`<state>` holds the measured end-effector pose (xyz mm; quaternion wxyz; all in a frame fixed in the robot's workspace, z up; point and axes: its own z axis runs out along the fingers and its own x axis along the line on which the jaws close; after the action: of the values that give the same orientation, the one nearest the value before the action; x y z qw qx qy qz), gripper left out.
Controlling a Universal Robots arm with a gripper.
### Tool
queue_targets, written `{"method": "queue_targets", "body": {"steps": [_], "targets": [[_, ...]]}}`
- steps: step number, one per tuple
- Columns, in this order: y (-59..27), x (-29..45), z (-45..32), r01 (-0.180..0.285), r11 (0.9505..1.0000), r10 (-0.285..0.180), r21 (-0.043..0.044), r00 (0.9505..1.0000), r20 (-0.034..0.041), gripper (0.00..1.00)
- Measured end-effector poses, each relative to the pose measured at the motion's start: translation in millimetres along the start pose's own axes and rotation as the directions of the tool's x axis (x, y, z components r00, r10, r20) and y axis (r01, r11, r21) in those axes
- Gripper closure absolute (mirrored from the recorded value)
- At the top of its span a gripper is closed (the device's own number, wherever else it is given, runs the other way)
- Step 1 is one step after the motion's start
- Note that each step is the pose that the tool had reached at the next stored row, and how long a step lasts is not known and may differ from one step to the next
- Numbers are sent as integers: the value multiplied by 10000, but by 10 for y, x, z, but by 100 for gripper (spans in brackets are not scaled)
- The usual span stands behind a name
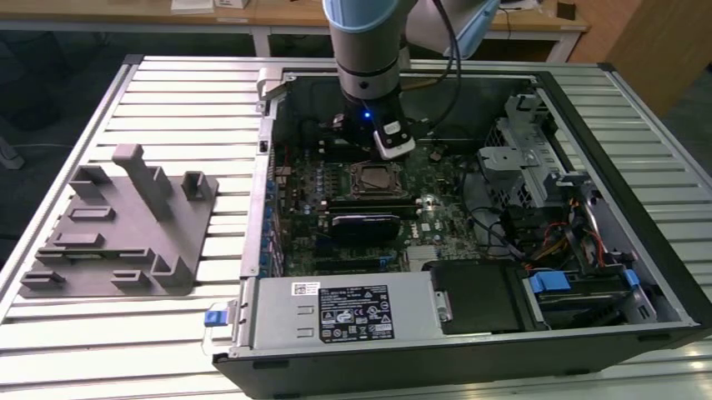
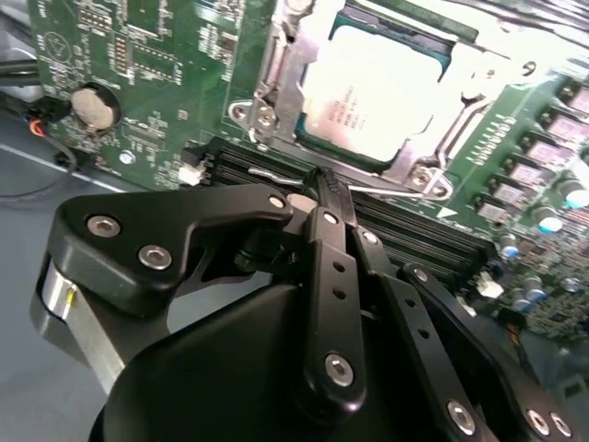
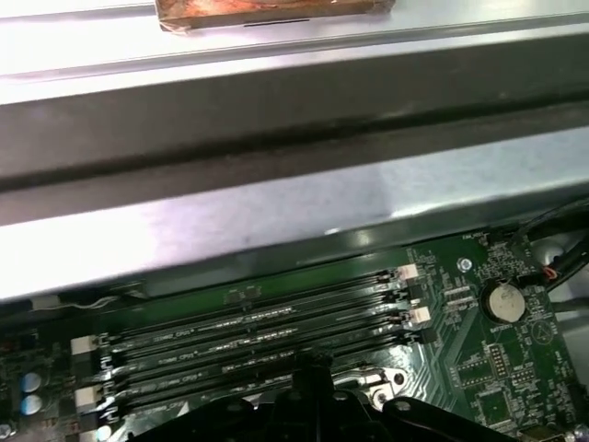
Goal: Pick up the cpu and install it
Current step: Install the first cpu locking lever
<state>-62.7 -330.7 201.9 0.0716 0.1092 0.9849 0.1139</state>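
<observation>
"Exterior view, left to right: what was there?" the supervisor asked.

"A grey fixture block (image 1: 117,221) lay on the slatted table (image 1: 67,350) at that view's left. Beside it stood the open computer case (image 1: 258,192) with the motherboard (image 1: 445,221) flat inside. The arm (image 1: 368,50) reached down into the case over the board's far part, and the drive cage (image 1: 534,158) was at the right."

"And the cpu?"

"In the second wrist view the cpu (image 2: 377,78) sat inside the socket (image 2: 267,69), silver top up and level. The metal frame lay around its edges. It was not in the gripper's hold."

"The gripper, then?"

"The gripper (image 2: 324,184) looked closed, its tips drawn together and carrying nothing that I could make out. It hung just beside the socket, right at the thin lever (image 2: 396,191) that ran along the socket's near side. I could not tell whether it touched that wire. In the first wrist view the memory slots (image 3: 248,341) and a coin cell (image 3: 502,299) lay ahead of it."

"How far along was it?"

"By my reading, pick-up and placing were done. Whether the lever was latched did not show, so locking may have been what remained."
</observation>
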Motion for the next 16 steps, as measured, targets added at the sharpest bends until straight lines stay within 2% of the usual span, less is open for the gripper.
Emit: {"method": "queue_targets", "body": {"steps": [1, 2, 5, 16], "targets": [[2, -7, 6, 10, 10000, -9, -10, 10000, 35, 89], [2, -10, 7, 11, 10000, -11, -11, 10000, 39, 89], [6, -30, 18, 20, 10000, -20, -13, 10000, 42, 89], [28, -22, 40, 38, 10000, -38, -16, 10000, 47, 89]]}}
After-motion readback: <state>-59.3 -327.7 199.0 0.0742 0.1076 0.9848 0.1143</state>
